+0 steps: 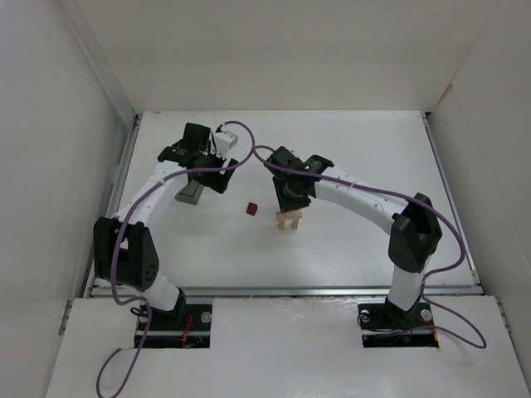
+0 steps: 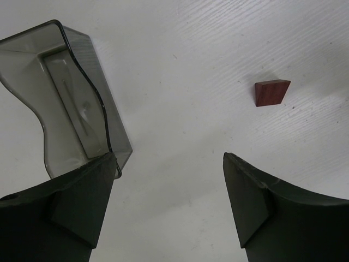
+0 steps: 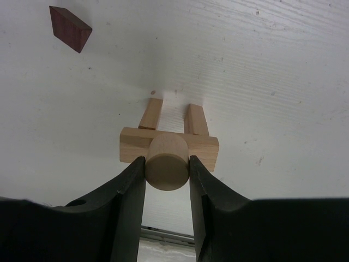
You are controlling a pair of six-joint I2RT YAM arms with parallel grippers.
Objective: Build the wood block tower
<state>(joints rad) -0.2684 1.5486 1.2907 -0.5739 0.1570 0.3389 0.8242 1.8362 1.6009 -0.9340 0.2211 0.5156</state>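
Clamped on the pale cylinder (image 3: 166,170), the right gripper (image 3: 166,161) should centre it on the plank (image 3: 206,148) and release gently; the left gripper (image 2: 169,158) waits with jaws apart.

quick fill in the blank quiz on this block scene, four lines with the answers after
1. The right gripper is shut on a pale round wooden ____.
2. The plank rests on ____ uprights.
3. The left gripper is ____ and holds nothing.
4. The red cube lies alone on the ____, apart from the plank.

Missing words: cylinder; two; open; table.
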